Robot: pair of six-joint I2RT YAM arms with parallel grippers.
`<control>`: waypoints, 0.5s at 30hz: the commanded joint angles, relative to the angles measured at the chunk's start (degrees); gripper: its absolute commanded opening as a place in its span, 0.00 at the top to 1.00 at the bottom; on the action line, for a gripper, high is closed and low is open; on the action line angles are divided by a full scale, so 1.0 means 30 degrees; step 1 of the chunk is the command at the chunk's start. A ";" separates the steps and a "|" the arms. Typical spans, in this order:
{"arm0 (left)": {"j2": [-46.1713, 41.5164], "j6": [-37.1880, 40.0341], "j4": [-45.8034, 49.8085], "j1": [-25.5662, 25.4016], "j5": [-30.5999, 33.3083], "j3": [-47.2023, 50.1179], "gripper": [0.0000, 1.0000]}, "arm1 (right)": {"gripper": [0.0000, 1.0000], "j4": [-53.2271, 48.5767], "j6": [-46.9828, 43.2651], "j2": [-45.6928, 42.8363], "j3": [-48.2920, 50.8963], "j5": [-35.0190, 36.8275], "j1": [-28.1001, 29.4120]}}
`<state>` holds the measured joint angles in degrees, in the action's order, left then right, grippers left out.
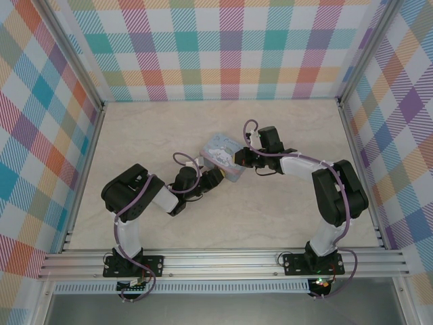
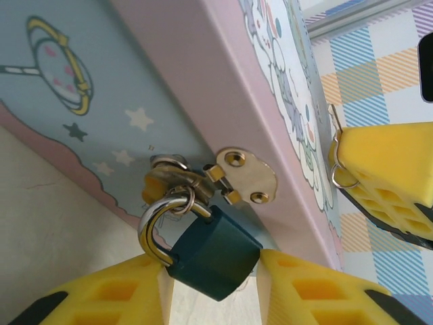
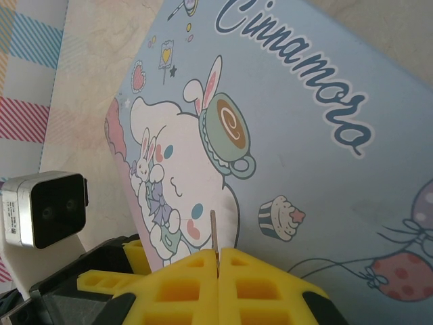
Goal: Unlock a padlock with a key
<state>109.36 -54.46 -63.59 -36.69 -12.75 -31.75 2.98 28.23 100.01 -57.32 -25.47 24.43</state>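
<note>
The teal padlock [image 2: 215, 254] sits right between the left tool's [image 2: 211, 265] yellow fingers [image 2: 108, 298], and they have yet to close on its body from both sides. Its silvery shackle [image 2: 152, 230] loops away from that tool and through the brass hasp [image 2: 247, 177] on the side of the pale blue Cinnamoroll tin [image 2: 88, 68].

The right tool [image 3: 218, 254] is clamped shut on the thin dark key [image 3: 214, 230], which pokes out just ahead of its fingertips, over the tin's cartoon lid. In the left wrist view that tool hangs up and to the right of the left one, beside the lid edge, with a wire ring [image 2: 342, 177] at its tip.

The tin lies on the marbled counter [image 1: 270, 217] between the two tools.
</note>
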 commanded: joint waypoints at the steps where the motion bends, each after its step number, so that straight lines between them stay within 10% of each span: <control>1: -0.0880 0.0017 -0.1796 -0.0252 0.0468 0.0203 0.66 | 0.96 -0.1771 0.0053 0.0356 0.0617 0.0272 0.0076; 15: -0.1027 -0.0040 -0.1493 -0.0222 0.1079 0.0095 0.62 | 0.96 -0.1828 -0.0002 0.0323 0.0602 0.0288 0.0091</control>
<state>107.79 -54.48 -64.79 -36.73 -10.98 -30.89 2.96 28.23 100.01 -57.32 -25.47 24.38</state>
